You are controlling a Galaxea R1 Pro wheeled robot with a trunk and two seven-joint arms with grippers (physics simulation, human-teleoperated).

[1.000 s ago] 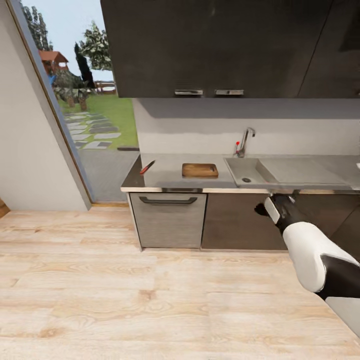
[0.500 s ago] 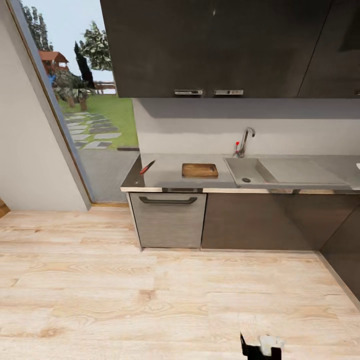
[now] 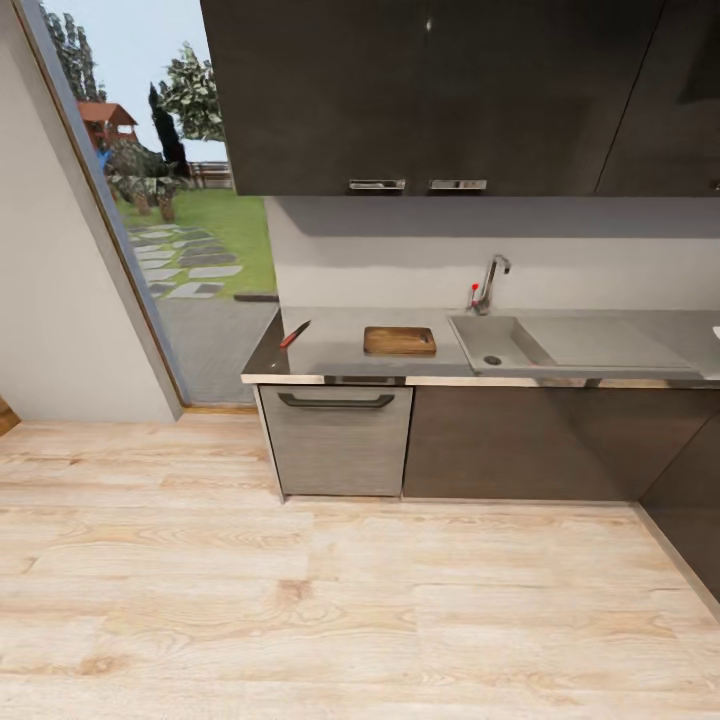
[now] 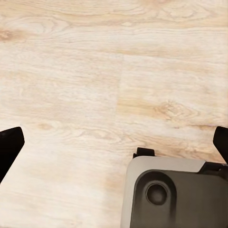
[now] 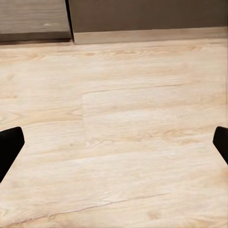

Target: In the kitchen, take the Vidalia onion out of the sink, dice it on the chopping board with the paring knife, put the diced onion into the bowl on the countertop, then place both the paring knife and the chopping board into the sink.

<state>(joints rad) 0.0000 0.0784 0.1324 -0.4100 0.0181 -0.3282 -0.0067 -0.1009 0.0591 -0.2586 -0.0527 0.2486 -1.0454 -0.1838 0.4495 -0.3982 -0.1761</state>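
I can't make out the Vidalia onion from here; the sink (image 3: pixel 492 345) basin looks bare apart from its drain, though its near wall hides part of the floor, so I'd judge the onion is tucked down there or too small to see. The chopping board (image 3: pixel 400 341) lies flat and bare on the table (image 3: pixel 335 350) just left of the sink, and the paring knife (image 3: pixel 294 334) sits well apart from it near the table's left end. A sliver of white at the far right edge may be the bowl, I can't tell. So nothing is done yet, every step is left. I'm standing back on the wood floor (image 3: pixel 300 600), left gripper (image 4: pixel 114 142) fingers spread wide and empty over the planks, right gripper (image 5: pixel 114 142) likewise apart, holding nothing
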